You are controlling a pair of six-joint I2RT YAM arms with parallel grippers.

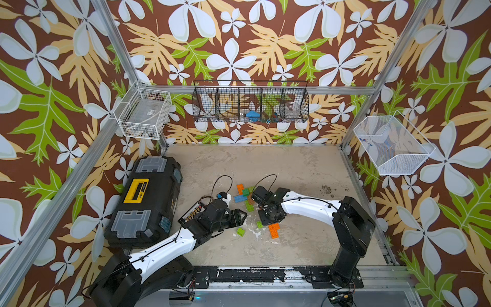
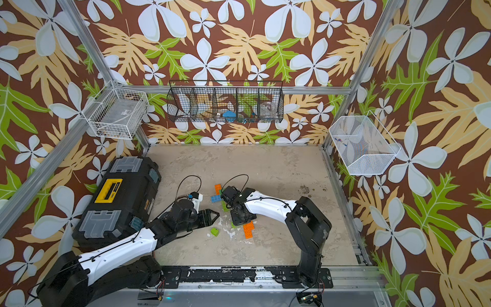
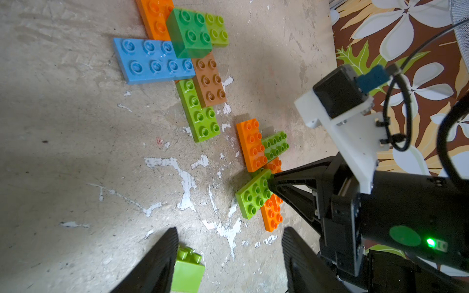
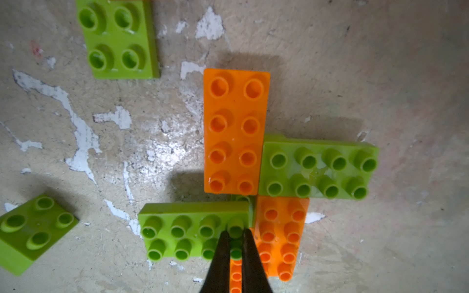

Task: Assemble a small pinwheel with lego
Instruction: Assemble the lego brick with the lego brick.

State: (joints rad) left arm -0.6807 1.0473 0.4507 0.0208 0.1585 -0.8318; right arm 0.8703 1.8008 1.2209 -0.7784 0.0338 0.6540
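Note:
A pinwheel of lego, two orange bricks [image 4: 236, 129] and two lime bricks [image 4: 317, 170], lies flat on the floor [image 1: 273, 230] [image 2: 248, 230]. My right gripper [image 4: 236, 232] points straight down, shut, with its tips on the end of one lime blade [image 4: 187, 233]. My left gripper [image 3: 229, 229] [image 1: 243, 214] hovers open just left of the pinwheel. A loose lime 2x2 brick [image 3: 187, 271] [image 1: 241, 231] lies beside one of its fingers [image 3: 157, 261], not gripped. Behind, blue [image 3: 152, 61], brown [image 3: 209, 78], dark green [image 3: 190, 33], orange and lime bricks lie bunched together.
A black toolbox [image 1: 148, 199] with a yellow handle fills the left side of the floor. Wire baskets hang on the left wall [image 1: 144, 113], back wall [image 1: 251, 105] and right wall [image 1: 390, 144].

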